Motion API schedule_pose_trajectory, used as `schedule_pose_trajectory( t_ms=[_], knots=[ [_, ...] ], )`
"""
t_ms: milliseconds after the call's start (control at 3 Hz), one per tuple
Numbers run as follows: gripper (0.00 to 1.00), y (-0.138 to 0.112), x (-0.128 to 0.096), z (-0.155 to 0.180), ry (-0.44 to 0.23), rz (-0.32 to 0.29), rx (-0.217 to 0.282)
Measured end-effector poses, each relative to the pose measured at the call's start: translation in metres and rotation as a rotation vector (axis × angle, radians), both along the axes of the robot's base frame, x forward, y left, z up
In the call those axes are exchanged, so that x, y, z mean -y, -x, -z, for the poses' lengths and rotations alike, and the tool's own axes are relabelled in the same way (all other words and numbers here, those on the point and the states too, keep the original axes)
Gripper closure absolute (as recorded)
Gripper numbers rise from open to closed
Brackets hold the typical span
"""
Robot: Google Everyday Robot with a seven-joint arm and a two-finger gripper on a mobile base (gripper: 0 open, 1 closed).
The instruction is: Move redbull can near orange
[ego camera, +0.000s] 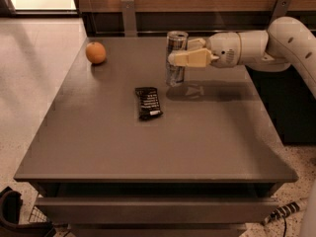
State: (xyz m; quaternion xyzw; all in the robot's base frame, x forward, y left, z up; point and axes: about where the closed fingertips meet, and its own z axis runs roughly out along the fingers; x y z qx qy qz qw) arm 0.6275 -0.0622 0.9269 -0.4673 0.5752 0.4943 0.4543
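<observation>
The redbull can [175, 57] is a tall slim silver can, held upright a little above the grey table [148, 147], toward the far middle. My gripper [178, 52] reaches in from the right and is shut on the can, with one cream finger [190, 59] across its front. The orange [96, 53] sits on the table at the far left, well to the left of the can.
A flat black snack wrapper [148, 102] lies on the table in front of the can. A dark wall with metal brackets [129, 17] runs behind the table. My white arm [266, 46] spans the far right. Floor lies to the left.
</observation>
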Motion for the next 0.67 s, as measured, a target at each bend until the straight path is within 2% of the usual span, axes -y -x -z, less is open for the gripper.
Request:
schedule_pose_trajectory(
  t_ms=[333, 667],
  knots=[
    [1.00, -0.054, -0.023, -0.010, 0.038, 0.023, 0.013],
    [1.00, -0.096, -0.040, -0.037, 0.034, 0.081, 0.121]
  ],
)
